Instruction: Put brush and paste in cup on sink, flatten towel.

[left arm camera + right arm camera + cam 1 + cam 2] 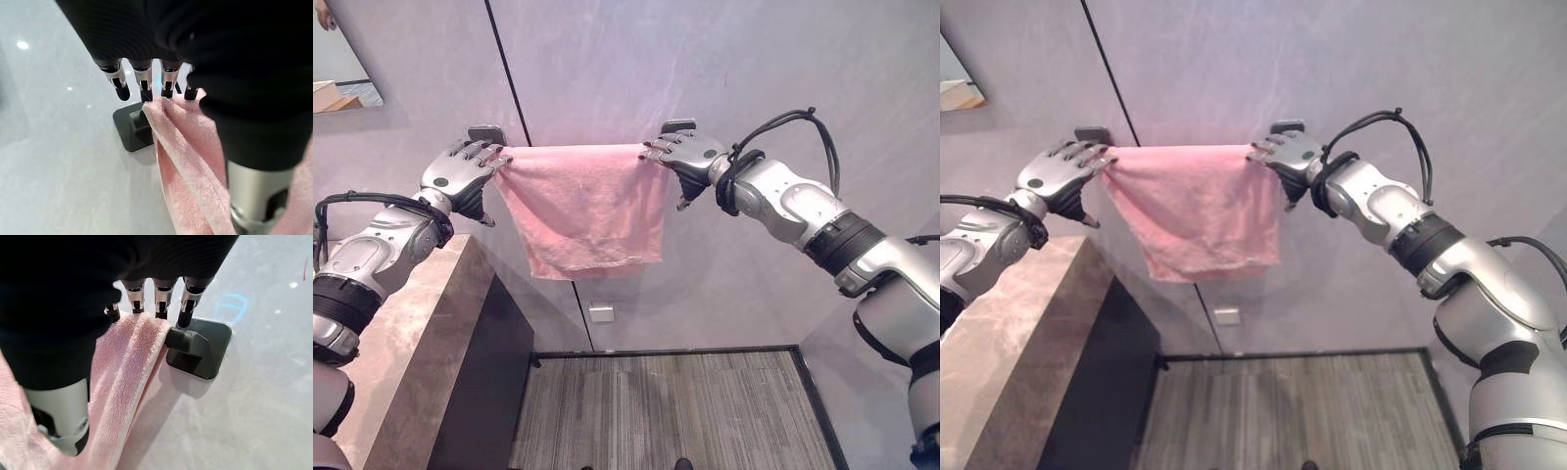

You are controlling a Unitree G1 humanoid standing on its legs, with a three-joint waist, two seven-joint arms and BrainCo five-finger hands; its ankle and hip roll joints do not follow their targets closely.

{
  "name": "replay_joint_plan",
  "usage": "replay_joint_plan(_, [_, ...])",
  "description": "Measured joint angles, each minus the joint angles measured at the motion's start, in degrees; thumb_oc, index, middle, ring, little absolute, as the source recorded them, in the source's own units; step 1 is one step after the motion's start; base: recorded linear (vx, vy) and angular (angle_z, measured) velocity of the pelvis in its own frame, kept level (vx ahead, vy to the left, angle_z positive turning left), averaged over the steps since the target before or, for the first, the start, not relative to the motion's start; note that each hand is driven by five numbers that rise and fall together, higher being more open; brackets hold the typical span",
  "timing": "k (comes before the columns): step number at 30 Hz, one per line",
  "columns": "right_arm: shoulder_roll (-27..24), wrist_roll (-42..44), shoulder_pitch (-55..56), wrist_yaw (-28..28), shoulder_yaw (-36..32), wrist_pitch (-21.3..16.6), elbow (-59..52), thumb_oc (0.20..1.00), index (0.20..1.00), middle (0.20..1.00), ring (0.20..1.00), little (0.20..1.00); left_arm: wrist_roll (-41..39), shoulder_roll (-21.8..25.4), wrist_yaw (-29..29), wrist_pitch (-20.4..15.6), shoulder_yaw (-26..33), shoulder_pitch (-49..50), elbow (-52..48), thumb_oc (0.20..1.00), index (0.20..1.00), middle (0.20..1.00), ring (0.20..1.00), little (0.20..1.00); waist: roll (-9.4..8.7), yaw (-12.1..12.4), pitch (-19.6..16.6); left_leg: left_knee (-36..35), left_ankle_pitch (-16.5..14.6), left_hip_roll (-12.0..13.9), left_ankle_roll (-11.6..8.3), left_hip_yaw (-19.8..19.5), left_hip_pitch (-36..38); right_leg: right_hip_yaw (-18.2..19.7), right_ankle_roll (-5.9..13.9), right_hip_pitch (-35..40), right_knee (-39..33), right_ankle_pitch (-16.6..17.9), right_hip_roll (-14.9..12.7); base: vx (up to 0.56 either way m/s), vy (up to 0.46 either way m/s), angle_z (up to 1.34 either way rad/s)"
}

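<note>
A pink towel [582, 211] hangs over a rail on the grey wall, spread between two dark brackets [678, 125]. My left hand [460, 171] rests on the towel's left top corner, fingers [142, 83] straight and tips touching the cloth by the left bracket [132, 129]. My right hand [690, 155] lies on the right top corner the same way, straight fingers [161, 303] on the towel [124, 362] next to the right bracket [203, 345]. Both thumbs point down, away from the cloth. The towel's lower edge hangs uneven, narrower than its top.
A marble counter [401, 343] with a dark side panel [484, 382] runs along the left under my left arm. A mirror [342, 69] hangs at the upper left. A small white wall plate [601, 313] sits below the towel, above the striped carpet [666, 411].
</note>
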Motion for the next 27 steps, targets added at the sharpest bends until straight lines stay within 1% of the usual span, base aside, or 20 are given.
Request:
replay_joint_plan(6, [-0.1,0.0,-0.2,-1.1,-0.2,0.0,-0.1,1.0,1.0,1.0,1.0,1.0,-0.5,-0.5,1.0,0.0,0.3,0.1,1.0,1.0,1.0,1.0,1.0,1.0,1.14,0.0,0.3,0.0,0.1,0.0,0.06,-0.1,-1.0,0.0,0.0,-0.8,0.0,0.1,0.0,-0.02,-0.005,0.0])
replay_joint_plan(8, [-0.1,0.0,-0.4,-1.2,-0.7,0.0,-0.4,1.0,1.0,1.0,1.0,1.0,-1.3,-0.8,1.2,0.0,2.4,1.2,0.9,1.0,1.0,1.0,1.0,1.0,1.56,0.1,0.5,0.0,0.3,0.0,-0.02,-0.1,-1.1,0.0,0.01,-1.3,0.0,0.3,0.0,-0.02,-0.005,0.01])
replay_joint_plan(10, [-0.1,0.0,-0.4,-1.2,-0.9,0.0,-0.5,1.0,1.0,1.0,1.0,1.0,-1.4,-0.8,1.5,0.0,2.9,1.4,0.9,1.0,1.0,1.0,1.0,1.0,1.73,0.1,0.7,0.0,0.4,0.0,-0.07,-0.1,-1.5,0.0,0.01,-1.5,0.0,0.4,0.1,0.0,0.0,0.0])
replay_joint_plan(11, [-0.7,0.0,-0.5,-1.2,-1.6,0.0,-1.2,1.0,1.0,1.0,1.0,1.0,-2.9,-0.9,1.8,0.0,3.1,1.4,0.9,1.0,1.0,1.0,1.0,1.0,1.91,0.1,0.9,0.0,0.5,0.0,-0.13,-0.1,-2.0,0.0,0.0,-2.1,0.0,0.6,0.0,0.0,0.0,0.0])
replay_joint_plan(14, [-0.8,0.0,-0.5,-1.4,-2.7,0.0,-1.7,1.0,1.0,1.0,1.0,1.0,-3.4,-1.3,2.7,0.0,5.1,2.1,0.9,1.0,1.0,1.0,1.0,1.0,2.11,0.2,1.8,0.0,0.7,0.1,-0.13,-0.2,-2.1,0.0,0.03,-2.2,0.0,0.7,0.1,0.01,-0.003,0.0])
replay_joint_plan(17, [-0.8,0.0,-0.2,-1.4,-2.9,0.0,-1.8,1.0,1.0,1.0,1.0,1.0,-3.4,-1.6,2.9,0.0,6.1,2.8,0.9,1.0,1.0,1.0,1.0,1.0,2.08,0.3,1.9,0.0,0.7,0.1,-0.13,-0.1,-1.9,0.0,0.03,-2.0,0.0,0.7,0.1,0.06,-0.014,0.0])
replay_joint_plan(20, [-0.8,0.0,-0.2,-1.4,-3.0,0.0,-1.9,1.0,1.0,1.0,1.0,1.0,-3.8,-3.4,3.2,0.1,10.0,5.2,1.0,1.0,1.0,1.0,1.0,1.0,1.91,0.0,1.9,0.0,0.8,0.1,0.0,-0.1,-1.7,0.0,0.18,-1.8,0.0,0.9,0.1,0.05,0.002,0.0])
replay_joint_plan(21, [-0.8,0.0,0.5,-1.4,-3.3,0.0,-1.9,1.0,1.0,1.0,1.0,1.0,-4.9,-4.9,3.2,0.2,11.7,6.3,1.0,1.0,1.0,1.0,1.0,1.0,1.84,0.0,1.9,0.0,0.8,0.0,0.02,-0.1,-1.1,0.0,0.19,-1.2,0.0,0.9,0.1,0.05,0.002,0.0])
replay_joint_plan(25, [-0.3,0.0,4.4,-1.4,-7.2,0.0,-2.0,1.0,1.0,1.0,1.0,1.0,-5.7,-7.6,3.2,0.4,14.0,8.4,1.0,1.0,1.0,1.0,1.0,1.0,1.39,0.0,1.9,0.0,0.7,0.0,0.3,-0.1,0.4,-0.1,0.23,0.4,0.0,0.4,0.0,0.01,0.001,0.0])
replay_joint_plan(27, [0.2,0.1,6.0,-1.4,-8.9,0.0,-2.0,1.0,1.0,1.0,1.0,1.0,-5.7,-8.1,3.2,0.5,14.2,8.9,1.0,1.0,1.0,1.0,1.0,1.0,1.35,0.0,1.9,0.0,0.6,-0.1,0.58,-0.1,1.0,-0.1,0.25,1.0,0.0,0.2,-0.1,0.0,0.0,0.0])
